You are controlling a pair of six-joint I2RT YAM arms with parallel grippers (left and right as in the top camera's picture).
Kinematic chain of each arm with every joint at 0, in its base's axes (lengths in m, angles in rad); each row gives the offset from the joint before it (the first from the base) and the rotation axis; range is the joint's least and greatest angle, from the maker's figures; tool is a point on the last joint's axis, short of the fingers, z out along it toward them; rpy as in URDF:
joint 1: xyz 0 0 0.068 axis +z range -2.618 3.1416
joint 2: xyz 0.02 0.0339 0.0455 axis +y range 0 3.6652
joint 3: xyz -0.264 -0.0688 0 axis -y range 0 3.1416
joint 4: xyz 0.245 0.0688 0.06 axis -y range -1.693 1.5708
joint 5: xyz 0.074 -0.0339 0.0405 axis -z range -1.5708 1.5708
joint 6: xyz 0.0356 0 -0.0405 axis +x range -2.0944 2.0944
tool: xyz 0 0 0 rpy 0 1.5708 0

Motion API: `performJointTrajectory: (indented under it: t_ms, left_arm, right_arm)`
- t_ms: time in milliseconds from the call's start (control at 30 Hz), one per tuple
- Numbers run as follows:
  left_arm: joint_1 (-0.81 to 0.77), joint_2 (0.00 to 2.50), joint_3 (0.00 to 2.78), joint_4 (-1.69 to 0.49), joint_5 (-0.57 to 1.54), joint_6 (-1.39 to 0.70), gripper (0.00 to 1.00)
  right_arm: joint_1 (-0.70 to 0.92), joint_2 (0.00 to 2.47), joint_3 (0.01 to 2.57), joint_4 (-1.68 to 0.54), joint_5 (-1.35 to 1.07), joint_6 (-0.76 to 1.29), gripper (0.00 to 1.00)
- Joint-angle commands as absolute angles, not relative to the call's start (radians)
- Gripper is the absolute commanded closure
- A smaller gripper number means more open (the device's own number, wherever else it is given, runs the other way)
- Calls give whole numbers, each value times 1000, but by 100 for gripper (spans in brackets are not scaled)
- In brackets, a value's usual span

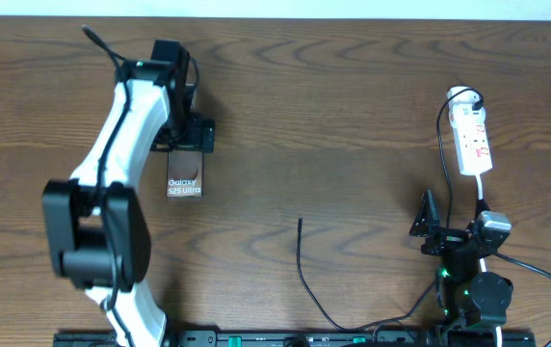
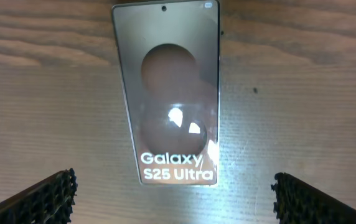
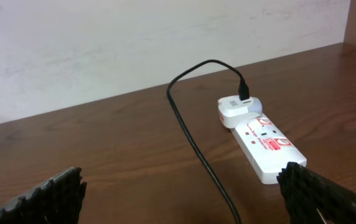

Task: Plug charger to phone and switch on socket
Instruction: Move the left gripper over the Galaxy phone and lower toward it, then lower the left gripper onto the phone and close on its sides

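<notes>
Hovering over dark flat rectangular phone (image 1: 184,174), upper left, left tool (image 2: 177,200) spread wide; right tool (image 3: 181,196), lower right, equally wide.

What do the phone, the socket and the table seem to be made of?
The phone: probably a glass face, glossy; it mirrors bright light spots. The socket: likely white plastic, smooth and slightly shiny, with red print. The table: wood or wood-look laminate, matte brown; grain lines show, but which one I cannot tell.
</notes>
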State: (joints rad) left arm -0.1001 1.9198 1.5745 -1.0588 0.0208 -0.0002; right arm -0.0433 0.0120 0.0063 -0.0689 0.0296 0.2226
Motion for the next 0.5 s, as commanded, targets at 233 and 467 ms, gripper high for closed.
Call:
performJointTrajectory:
  t_ms: [233, 467]
  left_arm:
    - [-97, 1828, 1412, -933, 38, -12, 1]
    - [-97, 1829, 1374, -869, 41, -20, 1]
  right_arm:
    - [-38, 7, 6, -72, 28, 208, 1]
    - [-38, 7, 6, -72, 28, 208, 1]
